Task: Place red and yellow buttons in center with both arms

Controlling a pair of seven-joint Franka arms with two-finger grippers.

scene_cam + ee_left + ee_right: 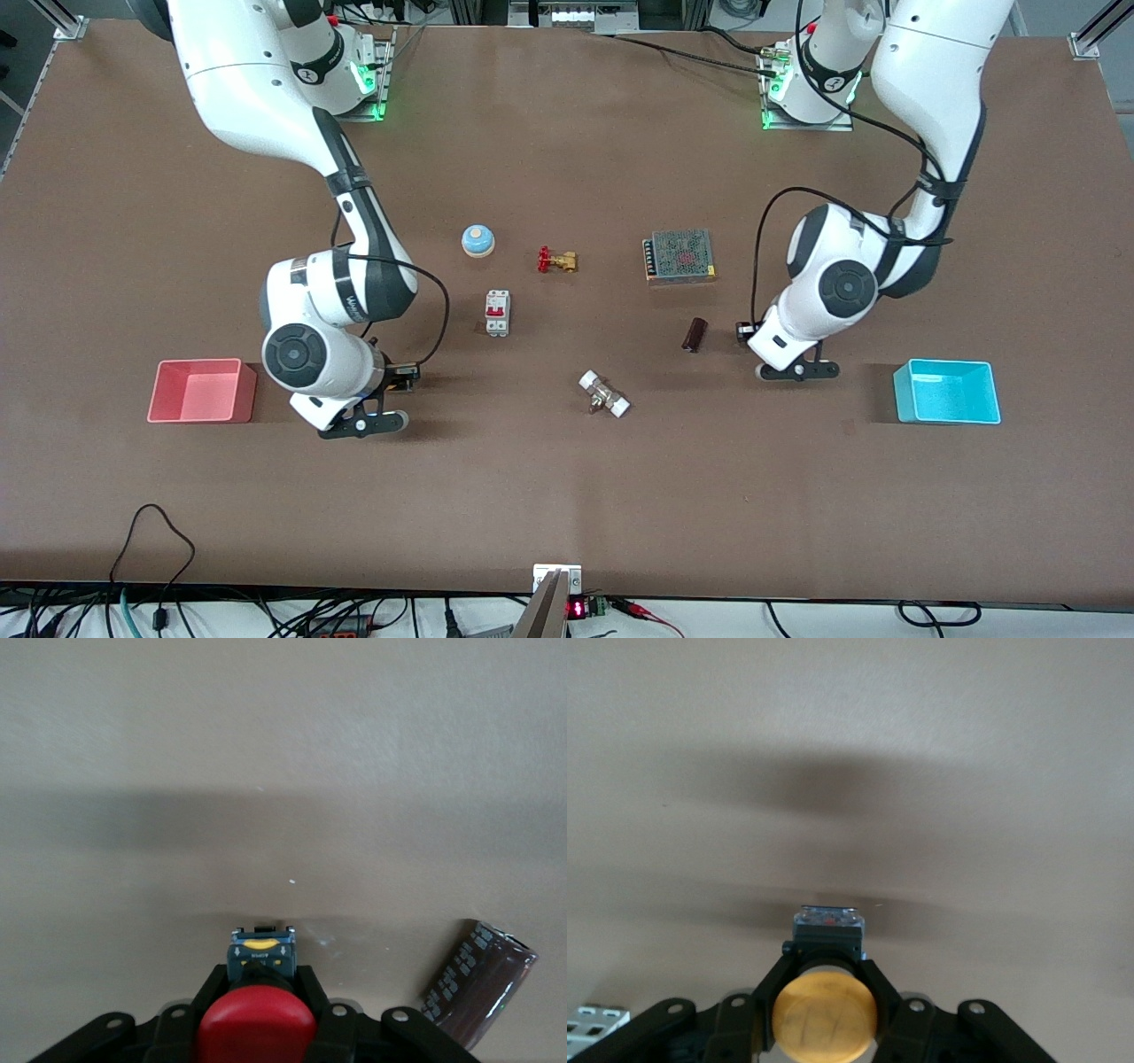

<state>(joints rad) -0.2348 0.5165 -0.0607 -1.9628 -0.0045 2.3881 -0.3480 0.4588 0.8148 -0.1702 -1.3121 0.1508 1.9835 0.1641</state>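
My left gripper (259, 979) is shut on the red button (257, 1026); its round red cap faces the wrist camera and its black body (260, 953) points at the brown tabletop (567, 478). In the front view this gripper (747, 333) is low over the table beside a dark cylinder. My right gripper (826, 961) is shut on the yellow button (824, 1014) in the same way. In the front view it (403, 377) is low over the table, between the pink bin and a white breaker. I cannot tell whether the red button touches the table; the yellow button is clear of it.
A pink bin (201, 390) stands at the right arm's end and a cyan bin (946, 391) at the left arm's end. Between the arms lie a blue bell (477, 240), a brass valve (557, 260), a white breaker (498, 312), a metal power supply (680, 255), a dark cylinder (694, 334) and a white-ended fitting (604, 394).
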